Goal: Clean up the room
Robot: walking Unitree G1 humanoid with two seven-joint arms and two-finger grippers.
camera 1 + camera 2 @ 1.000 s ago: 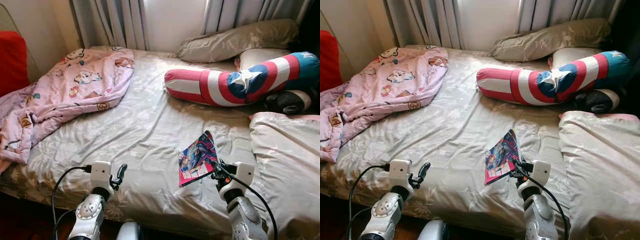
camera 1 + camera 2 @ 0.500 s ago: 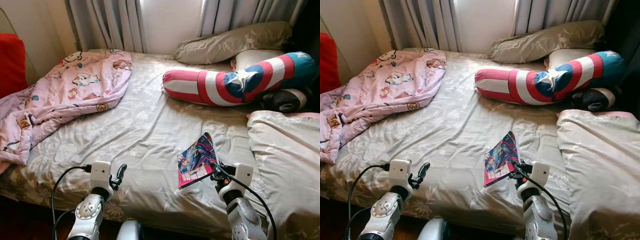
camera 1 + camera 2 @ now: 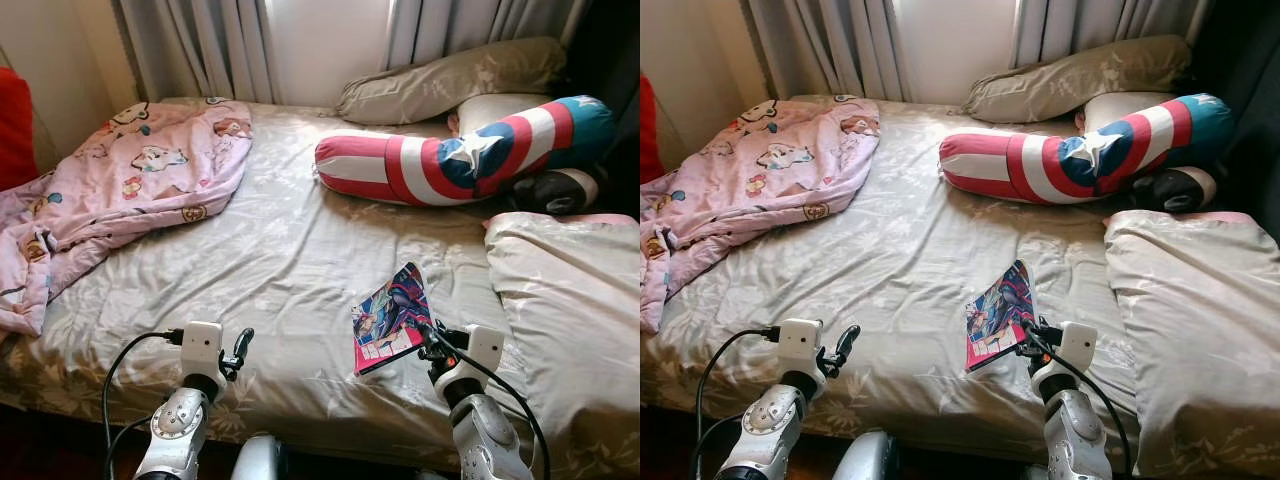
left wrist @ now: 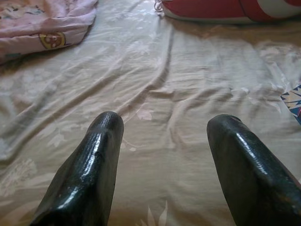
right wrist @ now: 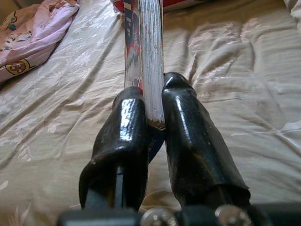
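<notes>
The right gripper [image 5: 153, 113] clenches a comic book [image 3: 391, 315] by its lower edge, its long axis tilted up and away toward the striped bolster [image 3: 460, 155]. The left gripper [image 4: 162, 136] hangs released over the beige bedsheet [image 3: 270, 260], with the pink blanket [image 3: 120, 190] left and curtains [image 3: 200, 45] behind.

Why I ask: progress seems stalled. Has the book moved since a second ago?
Barely: the view shifted slightly, so the camera moved. Against the striped pillow, the book in the right gripper barely changes.

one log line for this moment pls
right hand: shut on comic book, held above bed | left hand: open, empty, over sheet | blanket heaped at bed's left
</notes>
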